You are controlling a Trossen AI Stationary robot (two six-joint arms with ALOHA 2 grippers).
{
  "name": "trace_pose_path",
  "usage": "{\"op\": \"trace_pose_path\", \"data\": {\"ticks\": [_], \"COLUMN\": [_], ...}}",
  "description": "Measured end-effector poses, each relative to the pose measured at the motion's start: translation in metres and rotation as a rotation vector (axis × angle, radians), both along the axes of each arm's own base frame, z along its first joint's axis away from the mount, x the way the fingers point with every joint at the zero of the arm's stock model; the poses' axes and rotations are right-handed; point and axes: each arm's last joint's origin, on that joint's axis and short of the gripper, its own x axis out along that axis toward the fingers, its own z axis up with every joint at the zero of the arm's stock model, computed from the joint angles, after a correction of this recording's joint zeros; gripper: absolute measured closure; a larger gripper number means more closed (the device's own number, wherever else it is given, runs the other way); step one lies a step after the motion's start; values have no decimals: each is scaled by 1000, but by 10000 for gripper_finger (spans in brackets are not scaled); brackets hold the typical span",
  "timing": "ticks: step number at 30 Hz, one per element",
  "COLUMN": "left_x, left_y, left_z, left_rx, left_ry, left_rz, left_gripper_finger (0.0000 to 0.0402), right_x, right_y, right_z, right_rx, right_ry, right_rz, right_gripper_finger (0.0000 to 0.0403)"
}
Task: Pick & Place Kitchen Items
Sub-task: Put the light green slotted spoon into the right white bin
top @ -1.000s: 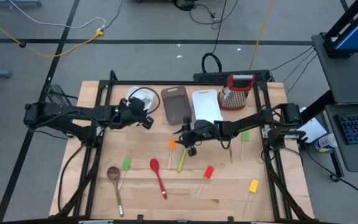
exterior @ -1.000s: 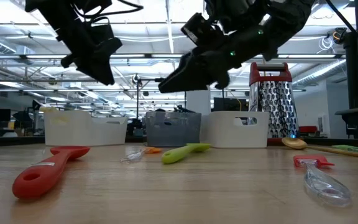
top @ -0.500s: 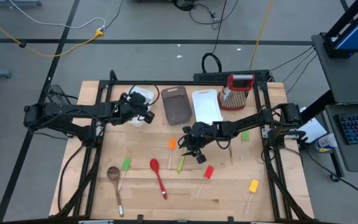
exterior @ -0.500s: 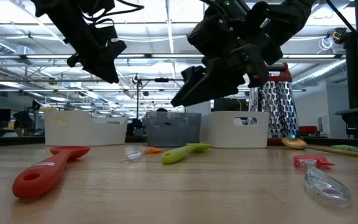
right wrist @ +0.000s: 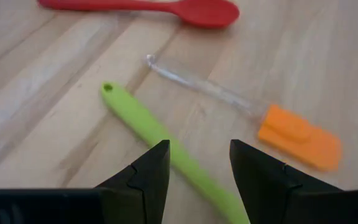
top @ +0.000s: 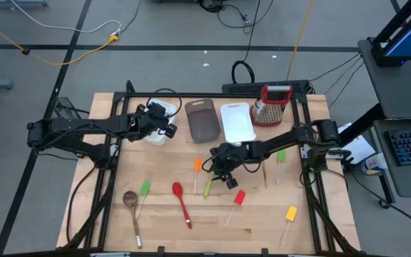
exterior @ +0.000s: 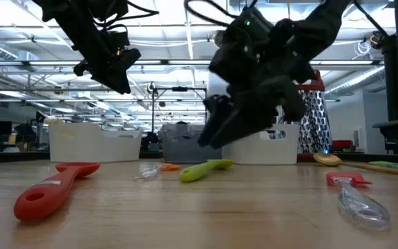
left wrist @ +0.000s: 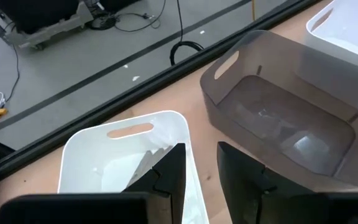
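The right gripper (top: 223,173) hangs, fingers parted and empty, over the green spoon (top: 208,187) on mid-bench, its handle running 1-to-7 o'clock; the left gripper (top: 164,126), fingers slightly apart, waits over the white tub (top: 157,135).

**Camera placement: four views of one table**

High view: straight down from well above, taking in the whole wooden table (top: 262,221) and both arms. Low view: at table-top height, level across the boards toward the room behind, very near the red spoon (exterior: 47,190). Left wrist view: forward and downward past the left gripper (left wrist: 201,168), close over the white tub (left wrist: 86,149) and brown tub (left wrist: 278,118). Right wrist view: close above the table, past the right gripper (right wrist: 197,165), sharing the green spoon (right wrist: 160,140) and orange spatula (right wrist: 297,137) with the high view.
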Motion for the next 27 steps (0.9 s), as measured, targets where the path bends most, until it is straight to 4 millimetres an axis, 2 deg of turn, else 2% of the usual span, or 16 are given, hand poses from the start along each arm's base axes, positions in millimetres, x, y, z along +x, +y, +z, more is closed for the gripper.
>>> {"op": "trace_pose_path", "data": {"ticks": [5, 9, 17, 22, 27], "left_x": [0, 0, 0, 0, 0], "left_y": [0, 0, 0, 0, 0], "left_z": [0, 0, 0, 0, 0], "left_rx": [0, 0, 4, 10, 10], "left_ry": [0, 0, 7, 19, 20], "left_rz": [0, -1, -7, -17, -17], "left_gripper_finger": [304, 304, 304, 304, 304], "right_x": [5, 10, 9, 7, 5], "right_y": [2, 1, -7, 5, 18], "right_z": [-24, -33, -49, -54, -55], "right_rx": [2, 28, 86, 52, -5], "right_ry": [1, -34, 17, 19, -7], "right_rz": [73, 103, 149, 247, 329], "right_gripper_finger": [243, 243, 253, 279, 283]}}
